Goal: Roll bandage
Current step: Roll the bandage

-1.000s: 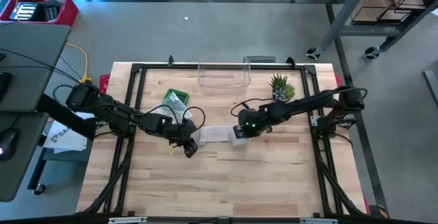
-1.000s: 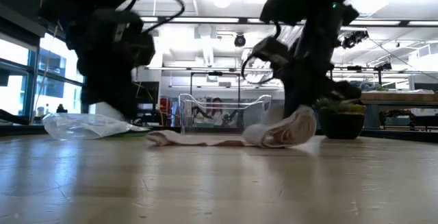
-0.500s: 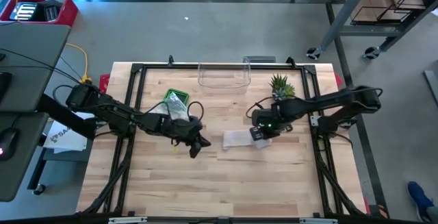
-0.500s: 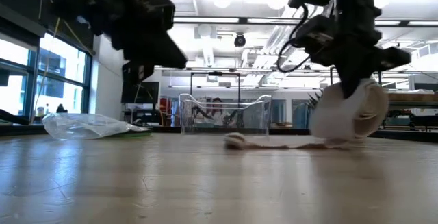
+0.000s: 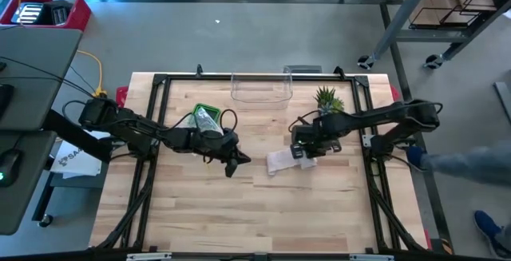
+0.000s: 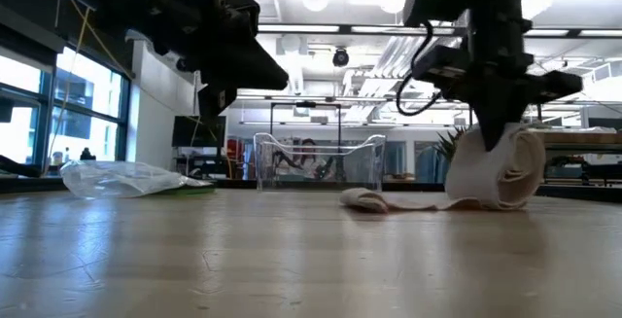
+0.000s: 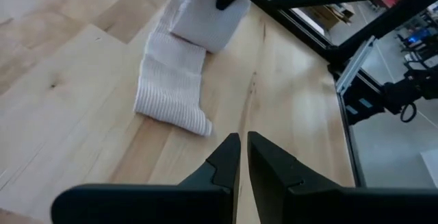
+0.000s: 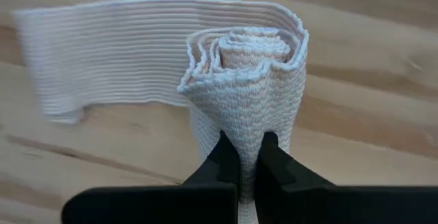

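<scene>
Rolling is well along: most of the bandage [image 5: 281, 160] is already wound into a thick coil, and only a short flat tail lies loose on the table [image 5: 319, 213], running from the coil toward the table's middle. The coil sits right of centre, near the small potted plant [image 5: 328, 100], and in the low view it stands on edge with the tail trailing flat from its base. The right hand [image 8: 248, 162] is pinched shut on the outer layers of the roll, its two fingers squeezing the ribbed cloth so the spiral end shows just beyond them. The left hand [image 7: 242, 157] hangs above the bare wood near the free end of the tail, fingers all but closed with only a thin slit between them, holding nothing. What is left, by my reading, is to wind in that last stretch so the loose end lies against the coil; the windings look somewhat uneven at the core, so the finished roll may come out a little lopsided
</scene>
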{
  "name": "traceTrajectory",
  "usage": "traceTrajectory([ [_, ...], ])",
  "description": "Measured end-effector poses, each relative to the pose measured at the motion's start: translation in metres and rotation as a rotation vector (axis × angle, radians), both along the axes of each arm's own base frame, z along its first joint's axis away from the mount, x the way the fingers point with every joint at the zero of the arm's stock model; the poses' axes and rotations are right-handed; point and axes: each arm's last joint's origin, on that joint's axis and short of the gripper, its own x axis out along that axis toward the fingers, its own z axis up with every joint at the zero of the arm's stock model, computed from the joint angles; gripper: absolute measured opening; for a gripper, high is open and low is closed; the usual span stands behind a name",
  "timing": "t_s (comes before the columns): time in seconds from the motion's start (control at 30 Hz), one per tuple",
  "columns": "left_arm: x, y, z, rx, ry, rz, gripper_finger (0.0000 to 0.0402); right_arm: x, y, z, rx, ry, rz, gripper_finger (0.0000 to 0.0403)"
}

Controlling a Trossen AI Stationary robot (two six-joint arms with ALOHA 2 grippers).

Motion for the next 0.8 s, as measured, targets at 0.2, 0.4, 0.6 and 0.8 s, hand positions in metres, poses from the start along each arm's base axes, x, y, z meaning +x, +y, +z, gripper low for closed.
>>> traceTrajectory([
  [0.2,0.000,0.001,0.000,0.006,0.002,-0.005,0.0023,0.028,-0.009,0.010,-0.055,0.032,0.082,0.0000],
  [0.4,-0.001,0.001,-0.002,0.009,0.021,-0.006,0.0023,0.060,-0.012,0.010,-0.091,0.065,0.185,0.0000],
  [0.6,-0.001,0.000,-0.002,0.002,0.023,-0.004,0.0023,0.091,-0.014,0.012,-0.178,0.056,0.265,0.0000],
  [0.8,-0.002,-0.002,0.003,-0.036,0.006,-0.067,0.0023,0.111,-0.014,0.005,-0.250,0.082,0.363,0.0000],
])
